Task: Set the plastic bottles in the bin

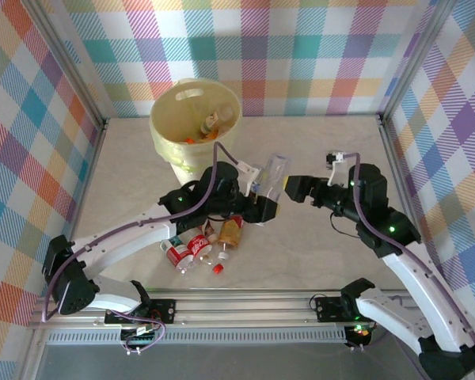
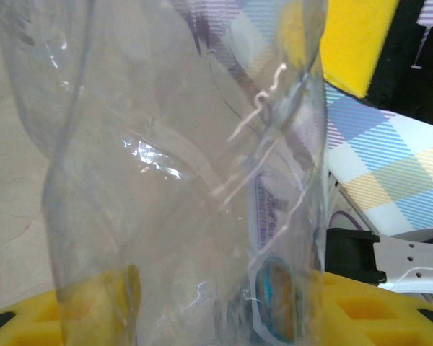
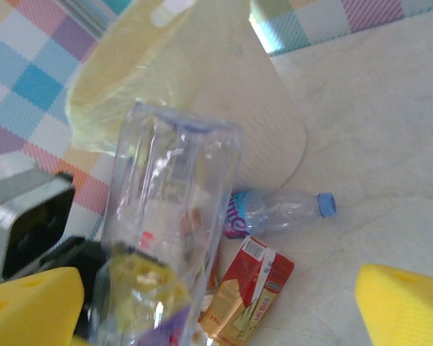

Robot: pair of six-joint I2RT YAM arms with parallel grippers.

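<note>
My left gripper [image 1: 261, 204] [image 2: 224, 306] is shut on a clear plastic bottle [image 1: 274, 176] [image 2: 180, 180] and holds it above the table, right of the bin [image 1: 194, 119]. That bottle crosses the left wrist view between the yellow pads [image 2: 375, 310]. My right gripper [image 1: 295, 190] [image 3: 216, 317] stands open just right of the same bottle [image 3: 169, 216], its yellow fingers [image 3: 32, 303] wide apart and off it. The pale-yellow bin [image 3: 195, 94] holds several bottles. More bottles [image 1: 191, 247] lie on the table under the left arm, one blue-capped [image 3: 274, 213].
A red and tan bottle [image 3: 249, 288] lies next to the blue-capped bottle. A bottle's red cap [image 1: 218, 268] sits near the front of the pile. Checked walls close in the table on three sides, and a metal rail [image 1: 245, 305] runs along the near edge.
</note>
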